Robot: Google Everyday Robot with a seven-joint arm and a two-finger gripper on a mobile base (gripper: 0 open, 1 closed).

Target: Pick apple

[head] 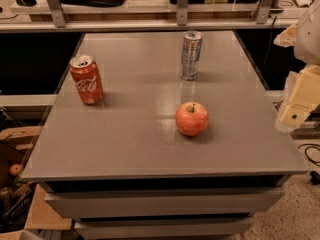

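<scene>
Nearest you, the gripper (pixel 299 100) hangs at the right edge of the view, just beyond the table's (pixel 125 149) right side; you cannot tell whether it is open or closed. From it, the apple (pixel 192 118) lies to your left on the tabletop, stem up, well apart from the silver can (pixel 190 55) behind it and the Coca-Cola can (pixel 86 79) farther left.

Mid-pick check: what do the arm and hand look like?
The hand sits at the right edge of view, beside the flat grey table. It is a blocky, pale cream-yellow housing with one small dark round spot. Above it, the arm is a rounded white casing. No cables or lettering show on it.
</scene>
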